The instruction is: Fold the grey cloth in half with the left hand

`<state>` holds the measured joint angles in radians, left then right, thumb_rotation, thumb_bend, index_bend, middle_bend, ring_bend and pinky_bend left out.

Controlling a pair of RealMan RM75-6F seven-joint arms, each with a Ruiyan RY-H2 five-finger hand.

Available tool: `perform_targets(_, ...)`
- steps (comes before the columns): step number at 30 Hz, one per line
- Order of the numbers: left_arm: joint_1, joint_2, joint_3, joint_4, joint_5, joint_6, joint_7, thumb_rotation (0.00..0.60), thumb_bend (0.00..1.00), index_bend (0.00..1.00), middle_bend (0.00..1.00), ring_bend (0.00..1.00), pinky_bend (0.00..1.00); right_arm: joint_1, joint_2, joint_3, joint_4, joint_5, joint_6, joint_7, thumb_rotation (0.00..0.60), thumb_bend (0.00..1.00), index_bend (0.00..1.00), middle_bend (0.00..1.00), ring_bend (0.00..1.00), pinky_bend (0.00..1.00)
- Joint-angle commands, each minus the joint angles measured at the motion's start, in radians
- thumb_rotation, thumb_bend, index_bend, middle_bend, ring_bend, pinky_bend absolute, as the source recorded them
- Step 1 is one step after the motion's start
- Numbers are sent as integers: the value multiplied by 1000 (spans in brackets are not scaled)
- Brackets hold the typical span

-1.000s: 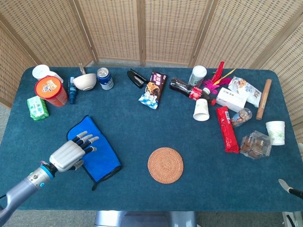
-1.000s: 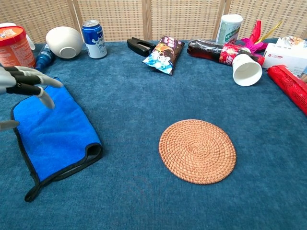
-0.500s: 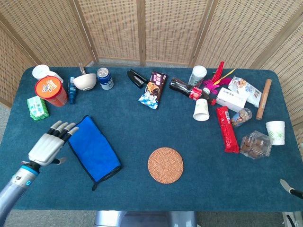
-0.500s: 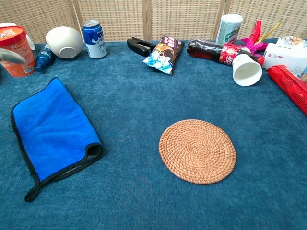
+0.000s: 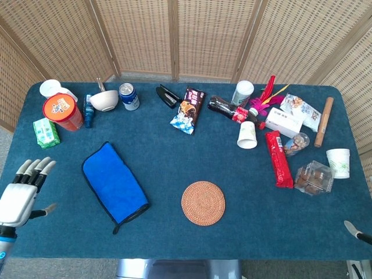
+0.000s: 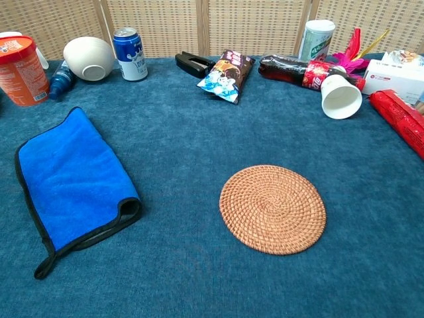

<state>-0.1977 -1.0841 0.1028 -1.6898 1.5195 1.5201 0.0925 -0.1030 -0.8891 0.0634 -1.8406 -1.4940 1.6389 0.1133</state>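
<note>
The left hand [image 5: 20, 192] is hovering at the near left edge of the table [image 5: 174, 151], fingers spread apart and holding nothing. The cloth [image 5: 114, 185] is lying flat to this hand's right, well apart from it, with bare table between them. It is showing blue with a dark border, and one layer looks doubled over another at its near end, so the fold is likely already made, though I am judging that only from the lifted edge in the chest view [image 6: 126, 207]. Its long axis is running diagonally, from the far end closer to the hand toward the near end that slants away to the right, toward the woven coaster [image 5: 203, 202]. The right hand [image 5: 356, 230] is showing only as a sliver at the far right edge, much farther from the cloth; whether it is open or closed I cannot tell. Any further touch on the cloth would be falling to the left hand, reaching rightward
</note>
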Motion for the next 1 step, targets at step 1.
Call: perform_targets(1, 27, -3, 3, 12, 13, 25, -34, 600, 72, 0, 0, 0, 0, 0, 0, -1, 0, -3, 1, -1, 600, 0, 0, 0, 0, 0)
